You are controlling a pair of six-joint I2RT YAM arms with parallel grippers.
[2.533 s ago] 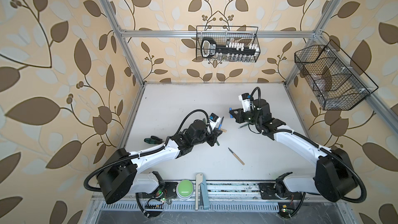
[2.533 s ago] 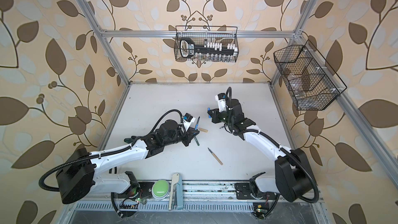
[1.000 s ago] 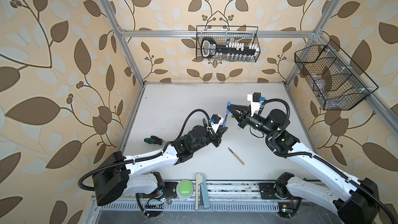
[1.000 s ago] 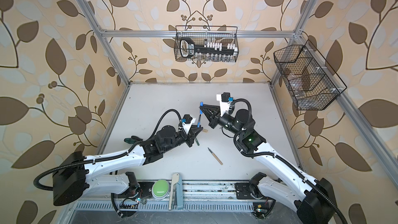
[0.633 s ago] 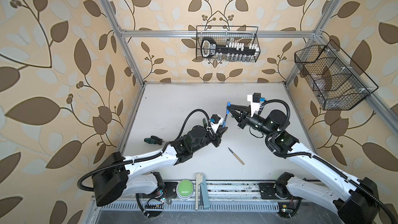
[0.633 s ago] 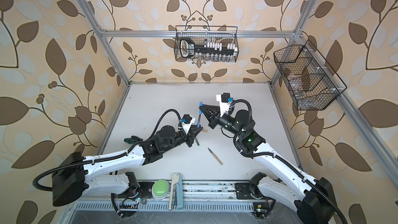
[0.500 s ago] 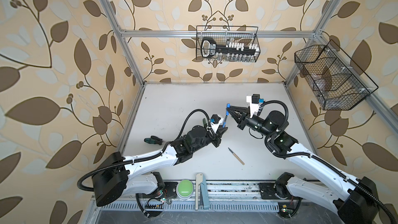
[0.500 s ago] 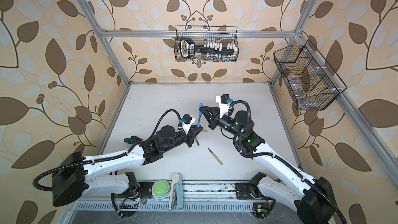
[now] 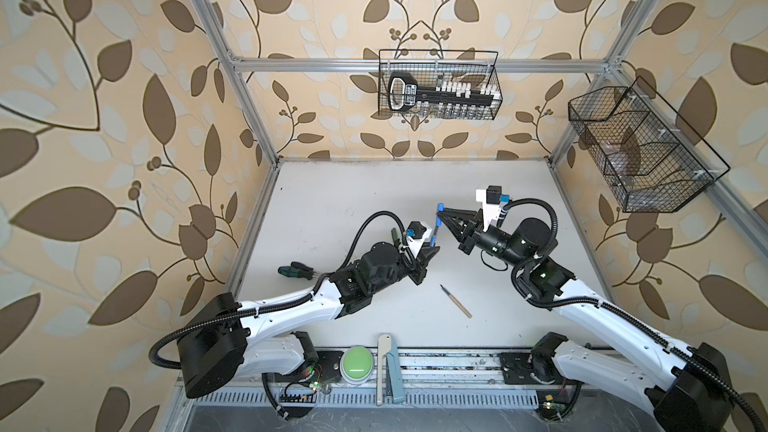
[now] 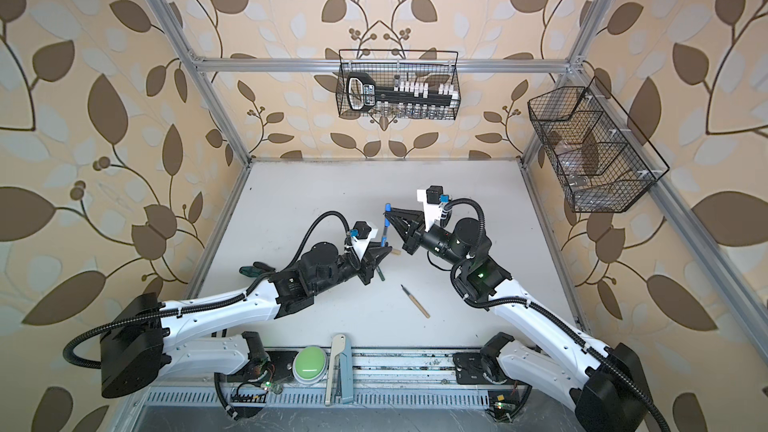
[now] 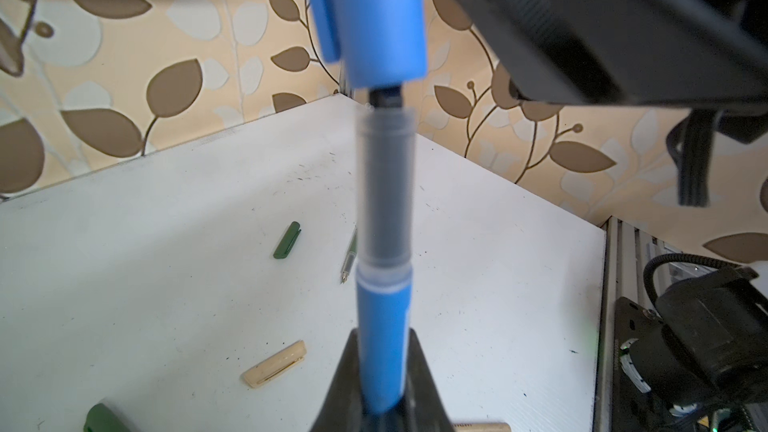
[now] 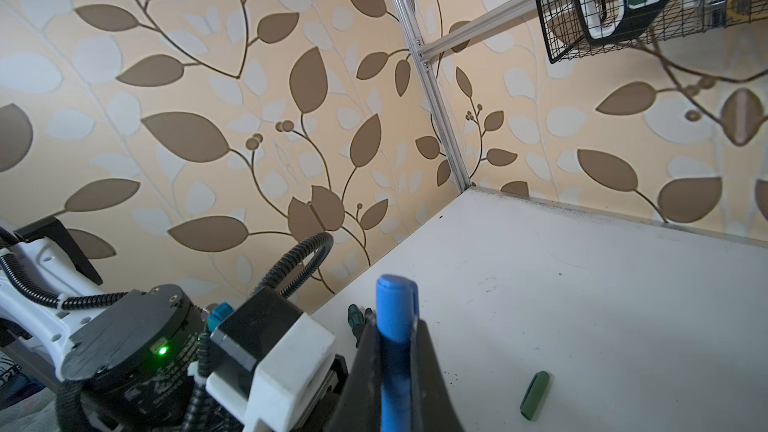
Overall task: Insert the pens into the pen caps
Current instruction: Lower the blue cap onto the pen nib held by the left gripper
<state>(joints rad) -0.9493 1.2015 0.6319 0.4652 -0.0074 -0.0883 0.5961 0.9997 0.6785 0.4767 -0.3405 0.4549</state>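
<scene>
Left gripper [image 11: 382, 340], jaws closed around the slim blue plastic pen [image 11: 383, 309], upright over the white table [image 11: 166, 251]; beyond, right gripper [image 12: 394, 328] clamps the stubby blue tube cap [image 11: 380, 18] over the pen's dark tip [image 11: 385, 96]; any tilt may jam or dislodge it.

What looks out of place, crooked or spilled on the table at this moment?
Nothing looks spilled or broken. One thing stands out: a small green and black tool lies at the left edge of the table, and it is neither pen nor cap. The tan pen lies loose, uncapped.
</scene>
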